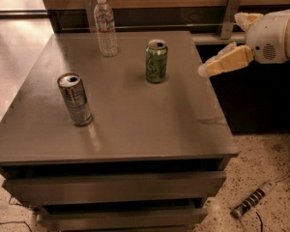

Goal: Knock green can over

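Note:
The green can (156, 61) stands upright on the grey table (135, 124), towards the back and right of centre. It has pale leafy markings and a silver top. My gripper (210, 67) comes in from the right on a white arm. It hovers above the table's right edge, at about the can's height, a short way to the right of the can and apart from it. It holds nothing that I can see.
A silver-grey can (75, 99) stands upright at the left front. A clear plastic water bottle (106, 27) stands at the back. A wooden wall panel with a metal bracket (229, 15) runs behind. A power strip (253, 200) lies on the speckled floor, lower right.

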You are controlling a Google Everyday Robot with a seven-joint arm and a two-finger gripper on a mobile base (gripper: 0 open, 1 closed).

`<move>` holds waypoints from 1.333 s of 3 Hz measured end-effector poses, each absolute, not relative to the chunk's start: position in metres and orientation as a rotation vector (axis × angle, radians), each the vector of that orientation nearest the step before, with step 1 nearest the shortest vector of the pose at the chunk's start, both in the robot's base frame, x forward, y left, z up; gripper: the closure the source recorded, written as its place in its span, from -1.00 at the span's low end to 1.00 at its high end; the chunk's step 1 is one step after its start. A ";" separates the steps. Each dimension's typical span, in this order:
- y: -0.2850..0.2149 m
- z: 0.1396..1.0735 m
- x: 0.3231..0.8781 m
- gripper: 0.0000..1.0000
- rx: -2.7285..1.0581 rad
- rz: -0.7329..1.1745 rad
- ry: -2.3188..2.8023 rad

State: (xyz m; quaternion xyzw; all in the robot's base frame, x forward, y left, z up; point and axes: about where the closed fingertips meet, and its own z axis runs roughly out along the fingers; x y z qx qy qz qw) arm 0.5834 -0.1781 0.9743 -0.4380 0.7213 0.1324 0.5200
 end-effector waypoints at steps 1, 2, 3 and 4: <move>-0.158 0.954 0.619 -1.00 -1.003 0.450 1.663; -0.127 0.935 0.650 -1.00 -0.980 0.561 1.550; -0.101 0.920 0.671 -1.00 -0.972 0.618 1.490; -0.087 0.911 0.682 -1.00 -0.969 0.635 1.476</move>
